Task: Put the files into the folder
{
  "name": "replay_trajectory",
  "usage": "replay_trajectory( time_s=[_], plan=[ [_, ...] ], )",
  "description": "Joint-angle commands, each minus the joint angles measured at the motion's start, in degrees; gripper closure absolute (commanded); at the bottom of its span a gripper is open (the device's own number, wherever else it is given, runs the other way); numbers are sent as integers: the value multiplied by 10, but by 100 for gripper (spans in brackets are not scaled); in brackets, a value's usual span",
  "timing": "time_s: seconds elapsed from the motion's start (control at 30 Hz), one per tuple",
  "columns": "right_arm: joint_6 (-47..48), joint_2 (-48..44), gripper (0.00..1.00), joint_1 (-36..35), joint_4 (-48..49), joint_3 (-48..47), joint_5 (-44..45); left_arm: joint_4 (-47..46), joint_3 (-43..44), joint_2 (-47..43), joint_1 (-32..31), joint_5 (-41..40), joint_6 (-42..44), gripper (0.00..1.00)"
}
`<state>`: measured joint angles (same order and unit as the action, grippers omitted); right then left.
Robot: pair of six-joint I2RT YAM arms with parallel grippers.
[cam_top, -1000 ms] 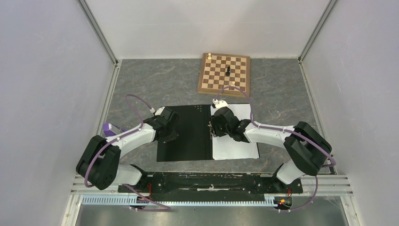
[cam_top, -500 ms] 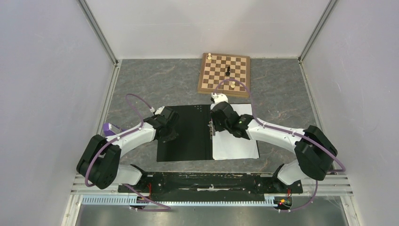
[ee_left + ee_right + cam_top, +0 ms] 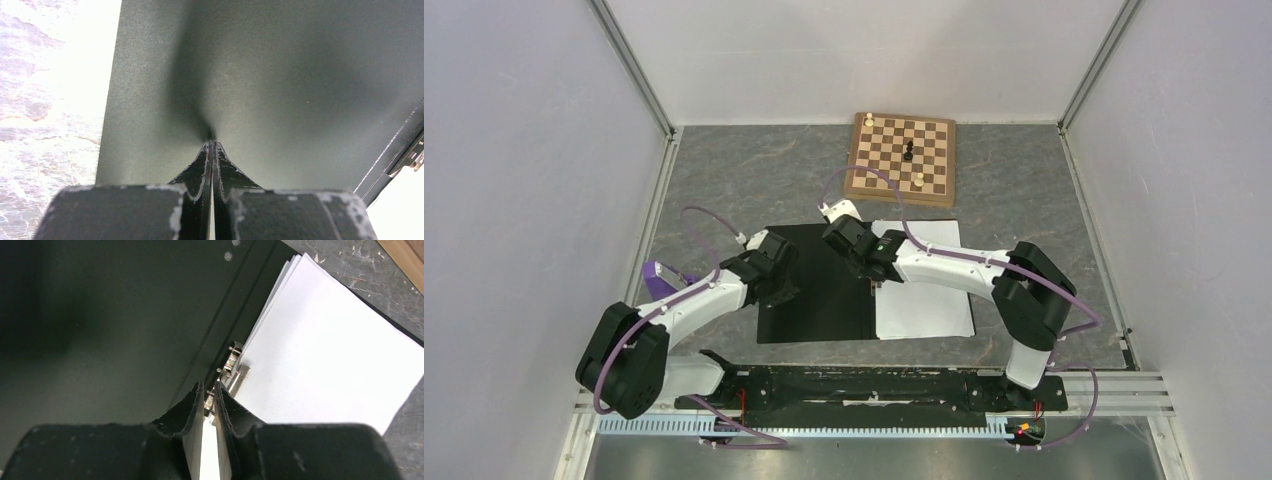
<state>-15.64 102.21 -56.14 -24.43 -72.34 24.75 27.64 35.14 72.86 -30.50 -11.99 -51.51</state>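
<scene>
The folder (image 3: 824, 305) lies open on the table with its black inside up. The files (image 3: 924, 305), a stack of white sheets, rest on its right half beside the metal spine clip (image 3: 234, 365). My left gripper (image 3: 780, 272) is shut, its tips (image 3: 211, 142) pressed onto the black left cover (image 3: 300, 75) with nothing between them. My right gripper (image 3: 856, 250) hangs over the spine. Its jaws (image 3: 210, 389) stand a narrow slit apart, just short of the clip, and the files (image 3: 325, 355) lie to their right.
A wooden chessboard (image 3: 901, 158) with a few pieces lies at the back, just beyond the folder's far edge. A purple metronome (image 3: 659, 275) sits at the left, partly behind my left arm. Grey walls close in on both sides.
My right gripper has shifted slightly left over the spine, and its jaws have narrowed. My left gripper stays shut on the cover, its arm barely shifted.
</scene>
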Motion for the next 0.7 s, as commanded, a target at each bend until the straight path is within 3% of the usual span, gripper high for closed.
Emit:
replay_trajectory(
  time_s=[0.0,0.67],
  plan=[
    [27,2,85,-7,-26,-32,31,-1,-12,-21,5,-22,-34,98],
    [20,-24,92,-20,-20,50,49,1,-6,-14,6,-7,-34,98]
  ],
)
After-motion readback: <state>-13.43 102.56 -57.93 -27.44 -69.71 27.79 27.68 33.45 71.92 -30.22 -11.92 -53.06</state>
